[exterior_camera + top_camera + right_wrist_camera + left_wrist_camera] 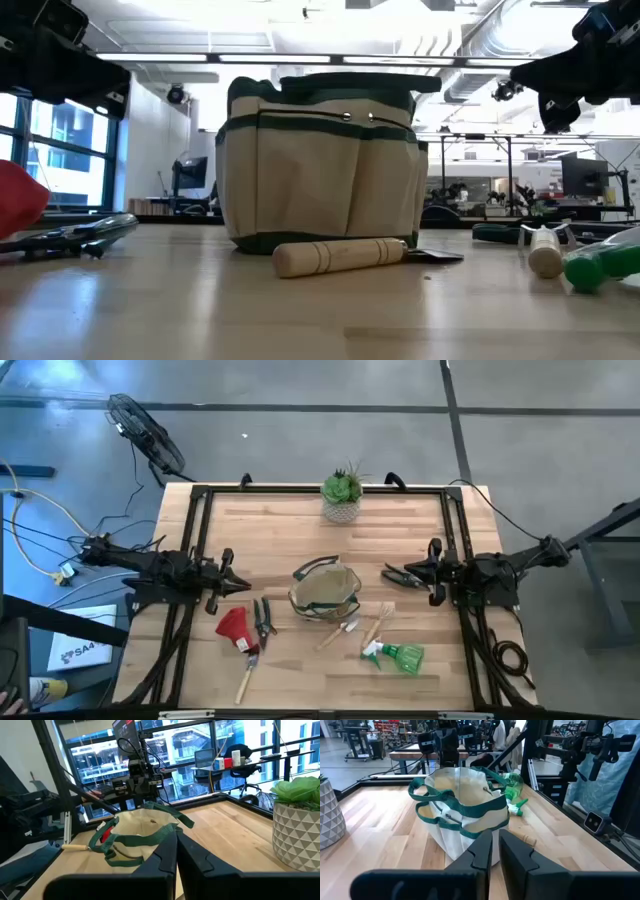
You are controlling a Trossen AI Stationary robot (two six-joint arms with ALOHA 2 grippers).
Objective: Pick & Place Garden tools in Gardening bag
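Observation:
The olive-tan gardening bag [325, 592] with a dark green rim stands on its base at the table's middle, mouth open, and also shows in the low view [320, 165]. My left gripper [245, 588] hangs shut and empty left of the bag. My right gripper [411, 568] hangs shut and empty right of it. On the table lie a red glove [232, 626], dark pruners [264, 620], a wooden-handled tool [246, 680], two wooden-handled tools [340, 632] [373, 626] and a green spray bottle [400, 656].
A green succulent in a white pot [342, 498] stands at the table's far edge. A black frame [200, 500] runs round the tabletop. A dark tool [497, 233] lies on the table right of the bag in the low view. Bare wood lies far left and far right.

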